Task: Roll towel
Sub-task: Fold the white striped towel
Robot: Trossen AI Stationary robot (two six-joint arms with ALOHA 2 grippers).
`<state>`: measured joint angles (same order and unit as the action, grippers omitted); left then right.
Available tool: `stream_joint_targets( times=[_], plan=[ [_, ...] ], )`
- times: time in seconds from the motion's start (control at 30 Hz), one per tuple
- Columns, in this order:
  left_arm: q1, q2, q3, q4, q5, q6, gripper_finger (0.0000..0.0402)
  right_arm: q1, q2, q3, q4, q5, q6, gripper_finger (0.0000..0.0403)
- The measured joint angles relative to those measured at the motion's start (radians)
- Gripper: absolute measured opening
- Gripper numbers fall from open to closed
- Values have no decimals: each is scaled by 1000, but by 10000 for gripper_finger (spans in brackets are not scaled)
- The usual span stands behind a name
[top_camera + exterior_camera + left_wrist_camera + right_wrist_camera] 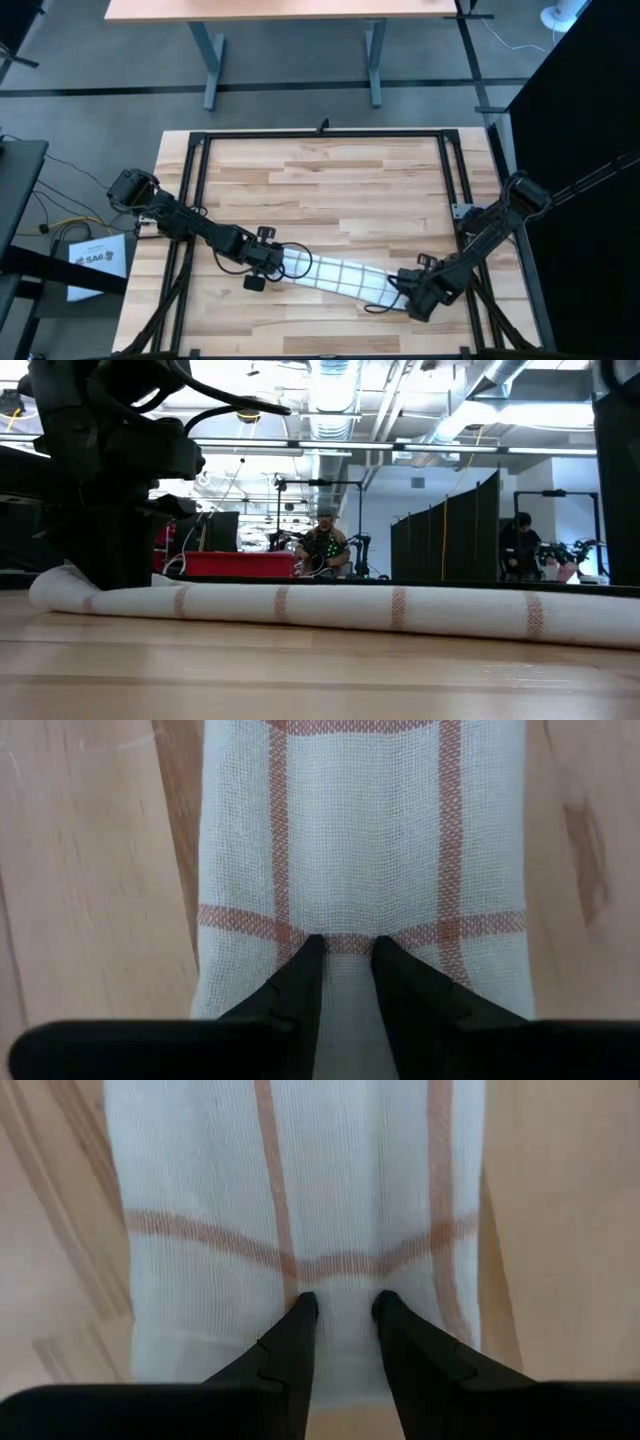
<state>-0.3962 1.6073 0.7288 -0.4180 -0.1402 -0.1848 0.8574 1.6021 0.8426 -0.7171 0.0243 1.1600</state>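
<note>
The towel [335, 272], white with reddish-brown grid lines, lies as a long narrow roll on the wooden table near its front edge, running left to right. The low view shows the towel [330, 605] resting along its length on the tabletop. My left gripper [268, 262] stands at the roll's left end, and my right gripper [405, 290] at its right end. Each is shut on the towel, with only a narrow gap between the fingertips. My left gripper [348, 945] pinches the top cloth of the roll near its left end [348, 970] between its fingertips. The fingers come from above and point along the roll. The roll lies flat on the table. How many layers are held does not show. My right gripper [345, 1302] pinches the top cloth near the roll's right end [345, 1280] between its fingertips, from above, pointing along the roll. The grid line [340, 1265] bends in toward the fingers. The roll rests on the table.
A black frame [320, 133] borders the tabletop at the far edge and both sides. Bare wood [330, 190] stretches from the roll to the far edge. Beyond the table, people [322, 545] sit and stand in the room.
</note>
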Motion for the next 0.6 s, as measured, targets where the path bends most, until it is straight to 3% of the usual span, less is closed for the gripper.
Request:
stream_joint_targets(
  times=[0.13,0.27,0.37,0.6],
  plan=[
    [0,-1,0,-6,1,-16,82,-33,-67,27,-33,-72,21,99],
    [0,-6,0,-15,7,-41,82,-60,-134,107,51,-18,-6,99],
    [3,-7,2,-16,9,-40,82,-75,-114,117,109,32,-55,99],
    [26,-5,18,-41,28,-46,82,-89,1,114,55,-2,-124,99]
  ],
)
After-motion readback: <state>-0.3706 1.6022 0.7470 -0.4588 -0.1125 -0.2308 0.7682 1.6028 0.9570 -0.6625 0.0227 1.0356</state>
